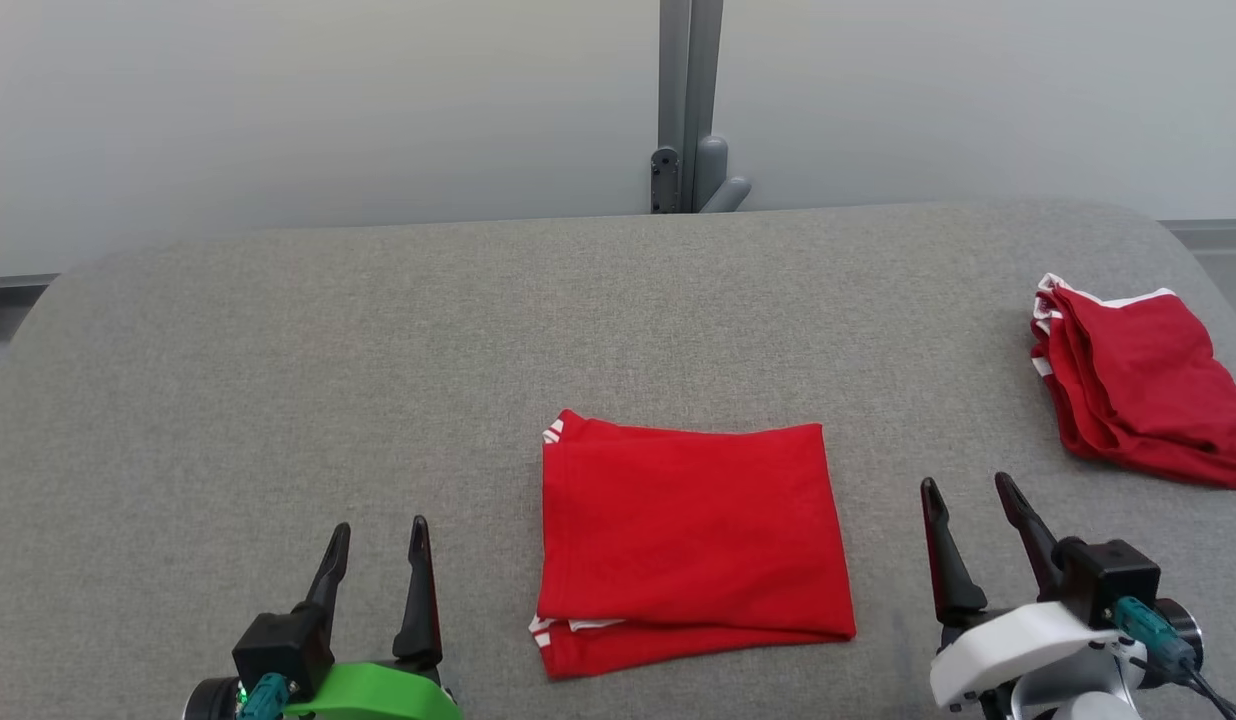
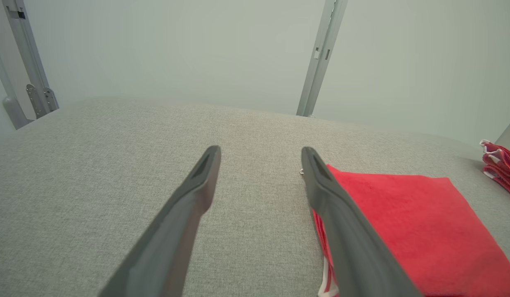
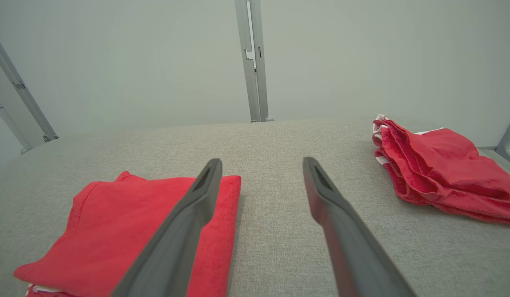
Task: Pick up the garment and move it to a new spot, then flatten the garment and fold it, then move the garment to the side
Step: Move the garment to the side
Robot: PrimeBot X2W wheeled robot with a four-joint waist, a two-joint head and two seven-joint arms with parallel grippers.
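A red garment (image 1: 690, 545) with white trim lies folded into a neat square on the grey table, front centre. It also shows at the right of the left wrist view as the garment (image 2: 412, 222) and at the lower left of the right wrist view as the garment (image 3: 127, 231). My left gripper (image 1: 376, 540) stands open to the garment's left, apart from it, with nothing between its fingers. My right gripper (image 1: 968, 492) stands open to the garment's right, also empty. The same open fingers frame bare cloth in each wrist view: left gripper (image 2: 260, 153), right gripper (image 3: 262, 164).
More red cloth with white trim (image 1: 1138, 385) lies loosely folded in a pile at the table's right edge, beyond my right gripper; it shows too as the pile (image 3: 440, 165). The padded grey table (image 1: 328, 380) has rounded far corners. A grey post (image 1: 690, 105) rises behind it.
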